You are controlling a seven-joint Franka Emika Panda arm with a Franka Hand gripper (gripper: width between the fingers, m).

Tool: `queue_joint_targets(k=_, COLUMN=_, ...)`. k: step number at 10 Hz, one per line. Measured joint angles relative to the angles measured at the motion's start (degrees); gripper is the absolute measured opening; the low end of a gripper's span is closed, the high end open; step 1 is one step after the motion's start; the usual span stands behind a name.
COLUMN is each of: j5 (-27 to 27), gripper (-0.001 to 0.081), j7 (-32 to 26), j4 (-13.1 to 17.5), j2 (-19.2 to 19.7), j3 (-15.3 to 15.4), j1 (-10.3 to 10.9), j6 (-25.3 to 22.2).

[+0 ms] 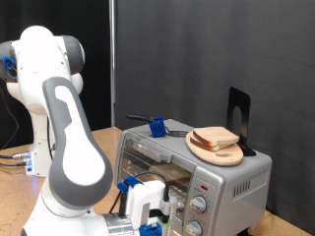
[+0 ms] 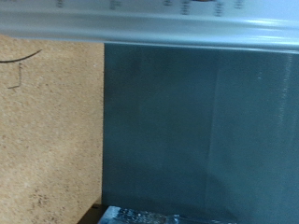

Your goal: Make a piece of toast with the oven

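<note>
Brushed-metal oven (image 1: 212,172), wooden board (image 1: 219,150) — matt bread (image 1: 215,138)

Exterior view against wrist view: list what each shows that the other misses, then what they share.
Only the exterior view shows the two slices of toast on a round wooden board atop the oven, the oven's knobs, and the gripper in front of the oven. Only the wrist view shows a dark flat panel and a silver edge up close. Both show the tan table.
</note>
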Motion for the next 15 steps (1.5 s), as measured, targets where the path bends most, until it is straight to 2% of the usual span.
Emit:
queue_joint_targets(k=3, j5=0.0, gripper=0.0808, j7=-1.5, j4=-0.3, j2=1.4, j3=0.0, j1=1.7, j6=3.6)
queue_joint_targets(k=5, j5=0.1, gripper=0.0808, j7=-2.5, j4=-0.7, j2=1.8, j3=0.2, j1=2.5, j6=4.3)
queue_joint_targets(k=9, j5=0.2, gripper=0.0808, j7=-3.3, j4=-1.8, j2=1.7, j3=1.7, j1=3.2, j6=4.5)
queue_joint_targets(k=15, j5=1.0, gripper=0.0808, j7=-3.3, j4=-3.3, j2=1.2, j3=2.1, j1=3.7, j6=5.9)
